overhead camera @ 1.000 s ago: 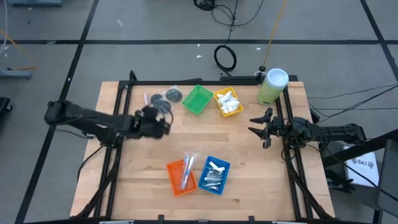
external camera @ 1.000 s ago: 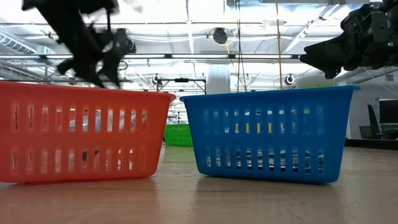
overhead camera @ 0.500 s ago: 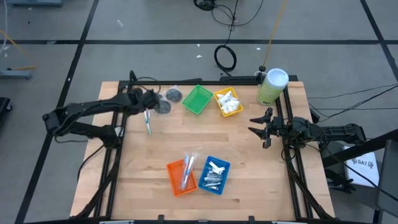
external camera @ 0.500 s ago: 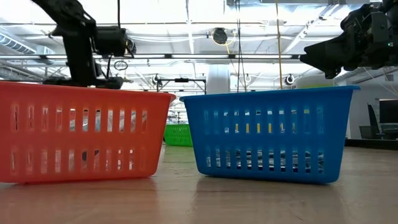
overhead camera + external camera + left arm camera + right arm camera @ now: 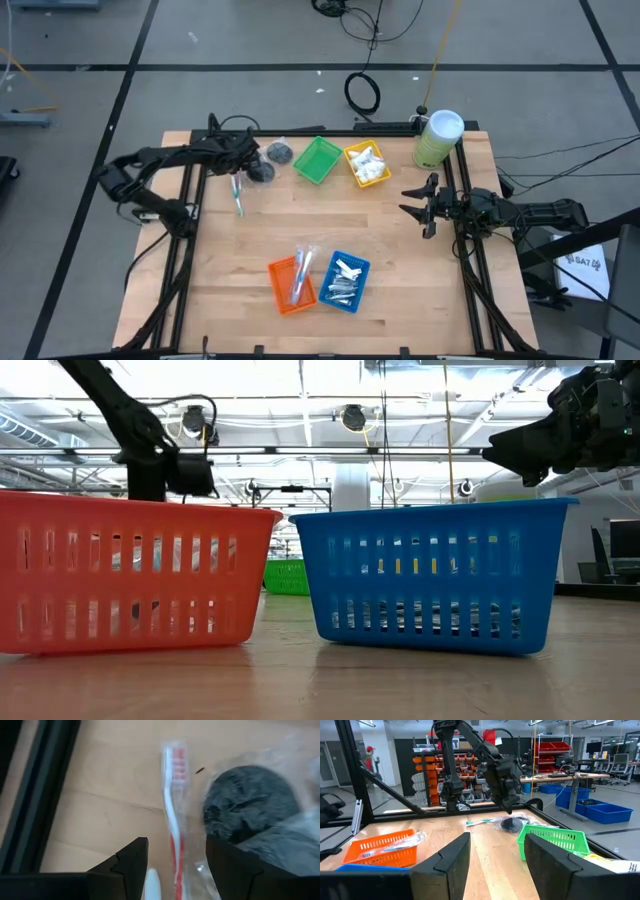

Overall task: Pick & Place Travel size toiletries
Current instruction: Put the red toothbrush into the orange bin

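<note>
I see a slim clear-wrapped toothbrush with red and white handle lying flat on the wooden table, far-left area, just beside the left frame rail. Also visible in high view and right wrist view. A dark grey round disc in clear wrap sits just right of it, touching or nearly so; I can't tell which. A second dark disc lies a bit farther right.

Left gripper hangs over the toothbrush's near end, fingers part open, empty, brush handle running between them. In high view the left gripper is at the far-left corner, close to the rail and far edge: tight room there.

Versus half a second ago: left arm has folded back toward the far edge, elbow shifted; toothbrush unchanged on the table.

Open wood in the table's middle. Green plastic tray and yellow tray holding white packets at far centre. Orange tray with clear sticks and blue tray with silver tubes at the near edge. Tall pale green canister with white lid at far right.

Right gripper waits at the right edge, fingers apart, holding nothing.
</note>
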